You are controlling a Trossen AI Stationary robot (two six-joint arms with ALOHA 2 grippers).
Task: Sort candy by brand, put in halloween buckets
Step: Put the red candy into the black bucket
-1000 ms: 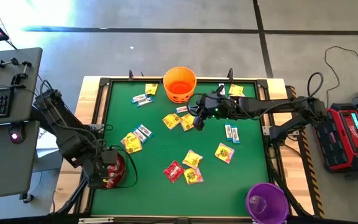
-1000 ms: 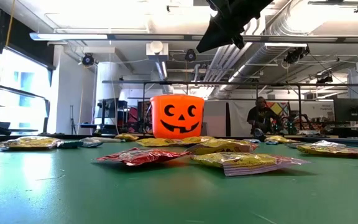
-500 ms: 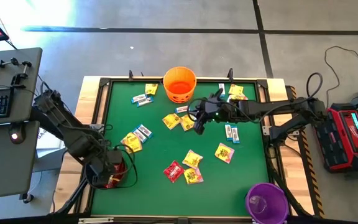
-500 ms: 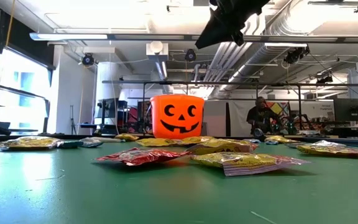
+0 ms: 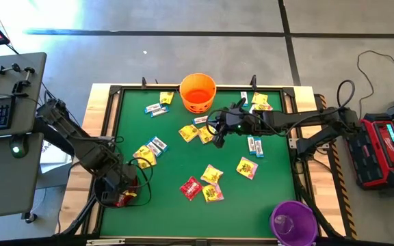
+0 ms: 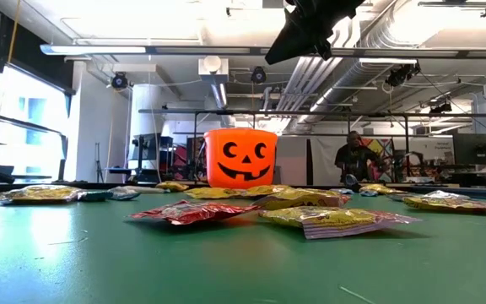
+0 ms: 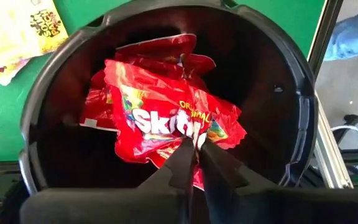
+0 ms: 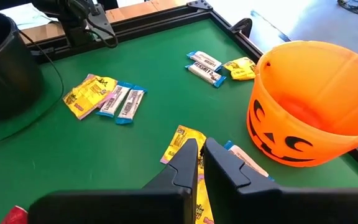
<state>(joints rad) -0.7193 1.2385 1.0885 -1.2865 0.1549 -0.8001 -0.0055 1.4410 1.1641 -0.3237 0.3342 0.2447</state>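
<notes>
I use the round orange plastic pumpkin-face bucket (image 5: 198, 93) at the far edge of the green worktop (image 5: 176, 164) as my landmark. My left gripper (image 7: 196, 151) hangs inside the round black plastic bucket (image 7: 291, 112), well away from the orange bucket at the worktop's near left corner. Its fingers are almost together, their tips against a shiny red Skittles packet (image 7: 166, 118) lying in that bucket on other red packets; I cannot tell whether they pinch it. My right gripper (image 8: 199, 148) hovers just beside the orange bucket, clenched with nothing in it, above a yellow packet (image 8: 185, 140) and a white-and-blue one (image 8: 244, 163). More small yellow, red and white-blue wrapped candy packets (image 5: 209, 183) lie scattered nearer me than the orange bucket. The round purple plastic bucket (image 5: 293, 222) stands far from it, at the near right corner.
</notes>
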